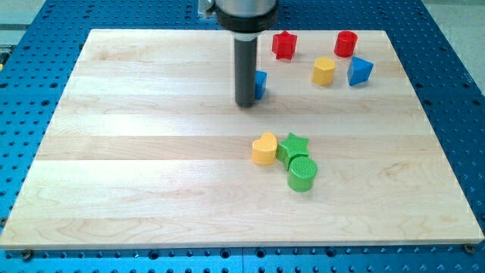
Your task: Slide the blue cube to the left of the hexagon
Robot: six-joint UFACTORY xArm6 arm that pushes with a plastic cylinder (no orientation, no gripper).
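My tip point(245, 103) stands on the board at the upper middle, touching the left side of the blue cube point(261, 83), which the rod largely hides. The yellow hexagon point(324, 71) lies to the cube's right, near the view's top right. A gap of bare board separates the cube from the hexagon.
A red star point(284, 45) and a red cylinder point(345, 43) lie near the top edge. A blue triangular block point(359, 70) sits right of the hexagon. A yellow heart point(264, 149), green star point(292, 145) and green cylinder point(302, 174) cluster at the centre. The wooden board point(136, 167) rests on a blue perforated table.
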